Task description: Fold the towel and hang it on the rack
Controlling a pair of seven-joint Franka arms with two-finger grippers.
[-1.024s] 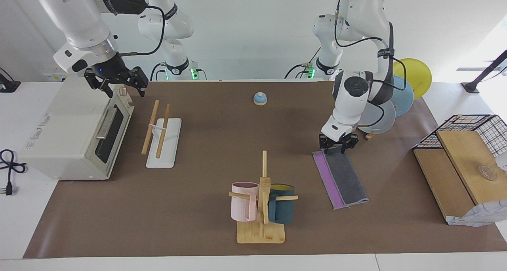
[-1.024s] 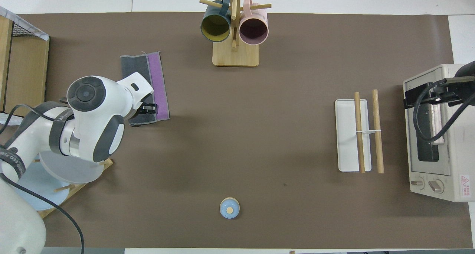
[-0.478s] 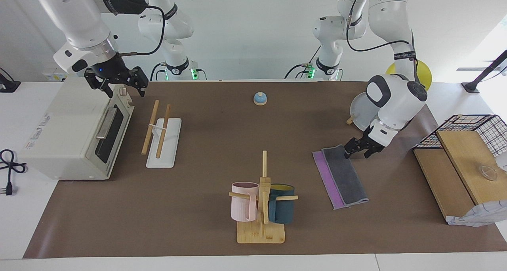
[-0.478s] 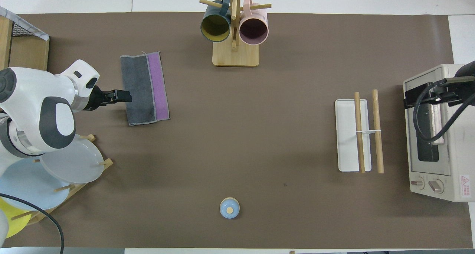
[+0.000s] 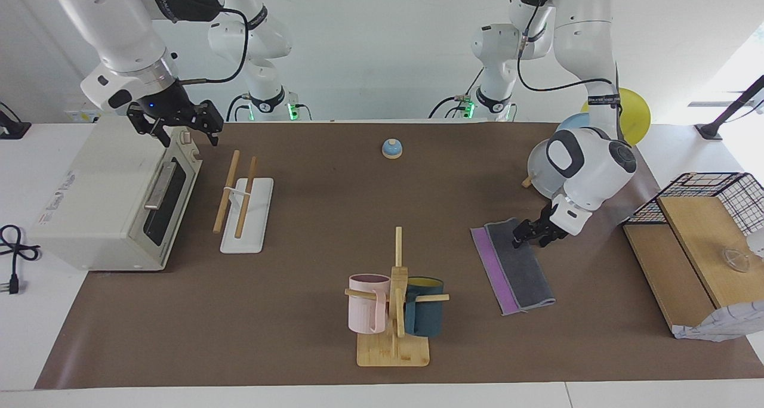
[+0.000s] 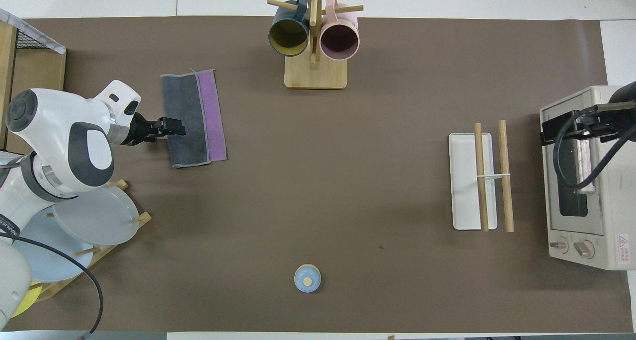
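Note:
The towel (image 5: 520,263) lies flat on the brown mat, folded lengthwise. Its dark grey face is up and a purple strip shows along one long side; it also shows in the overhead view (image 6: 189,116). My left gripper (image 5: 528,239) (image 6: 174,127) is low at the towel's grey long edge, on the side toward the left arm's end of the table, and looks open. The rack (image 5: 227,190) (image 6: 479,176) stands beside the toaster oven, bare. My right gripper (image 5: 173,124) waits open above the oven's top edge.
A mug tree (image 5: 394,336) (image 6: 314,74) with pink and teal mugs stands beside the towel, toward the middle of the table. A toaster oven (image 5: 101,187), a small blue bell (image 5: 391,148), a plate stand (image 6: 94,215) and a wooden box with a wire basket (image 5: 686,241) are also on the table.
My left gripper left the towel's end nearest the robots, swung round to the long grey edge and then slid in against it. The towel and the right arm have not moved.

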